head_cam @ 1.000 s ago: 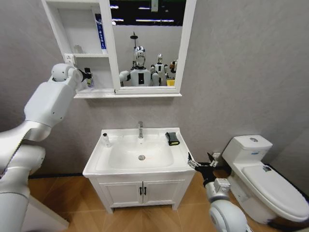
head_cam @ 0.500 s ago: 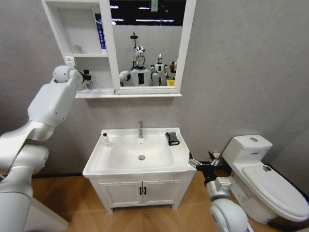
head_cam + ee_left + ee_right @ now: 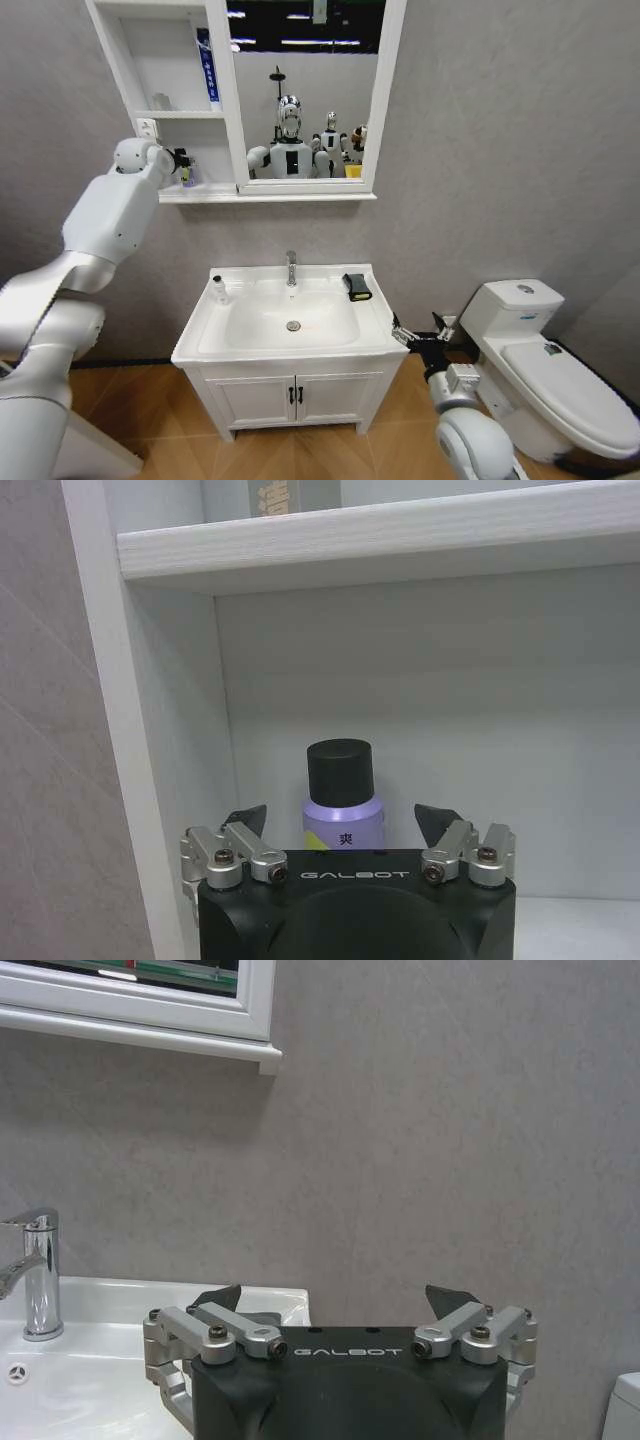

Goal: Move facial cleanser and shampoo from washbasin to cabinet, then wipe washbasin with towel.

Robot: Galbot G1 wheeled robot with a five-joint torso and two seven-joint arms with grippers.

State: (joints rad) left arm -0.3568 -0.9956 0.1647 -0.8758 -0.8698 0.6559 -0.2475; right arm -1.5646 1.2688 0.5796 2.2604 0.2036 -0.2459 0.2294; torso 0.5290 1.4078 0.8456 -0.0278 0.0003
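A purple bottle with a black cap [image 3: 342, 810] stands on the lower shelf of the white cabinet [image 3: 226, 100]. My left gripper [image 3: 340, 818] is open around it, with neither finger touching it. The head view has that gripper [image 3: 181, 160] at the shelf mouth beside the bottle [image 3: 189, 174]. A small white bottle with a dark cap [image 3: 218, 290] stands on the left rim of the washbasin [image 3: 290, 340]. I cannot tell which bottle is the shampoo and which the facial cleanser. The black towel [image 3: 356, 286] lies on the basin's back right rim. My right gripper [image 3: 402, 335] hangs open and empty by the basin's right front corner.
A blue tube [image 3: 205, 65] stands on the upper shelf, with a small grey box [image 3: 160, 100] beside it. The chrome faucet [image 3: 291, 268] rises behind the bowl. A white toilet [image 3: 545, 360] stands right of the vanity [image 3: 295, 395], close to my right arm.
My left arm has sunk slightly and eased back from the shelf, while the purple bottle stays standing there. The right gripper has barely shifted.
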